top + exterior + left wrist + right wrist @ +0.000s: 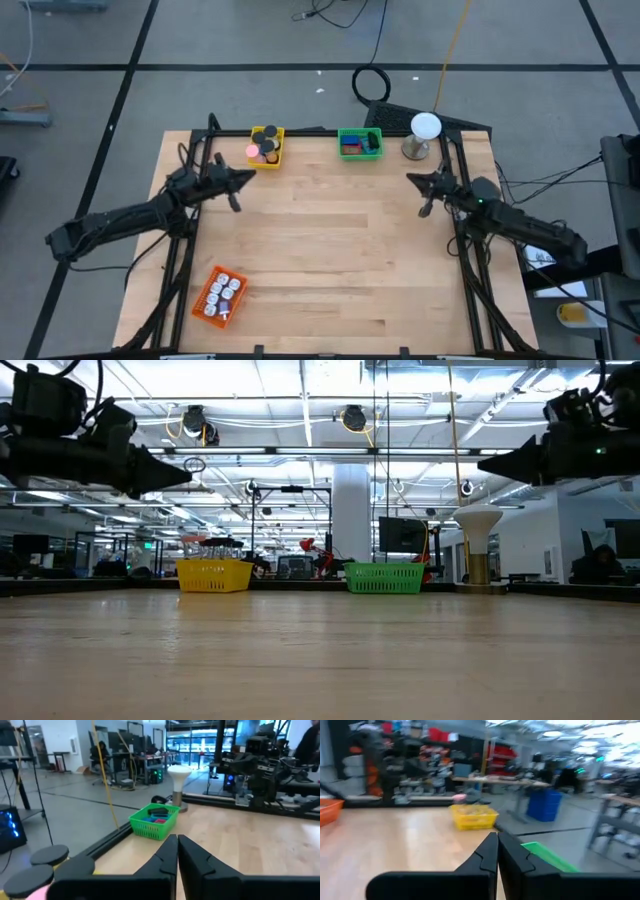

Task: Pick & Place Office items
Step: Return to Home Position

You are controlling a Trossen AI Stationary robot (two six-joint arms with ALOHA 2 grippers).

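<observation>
You've got the L gripper [243, 181] at 10 o'clock and the R gripper [413, 180] at 2, both above the table [330, 240], fingers pinched together, nothing held. Office items [265, 146] sit in the yellow basket [214, 576] at 11, green basket [385, 578] at 12, orange basket [202, 297] at 8.

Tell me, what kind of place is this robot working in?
Likely a big open robotics lab: a wooden table with left gripper and right gripper above it, workbenches with monitors behind, cables on the floor.
</observation>
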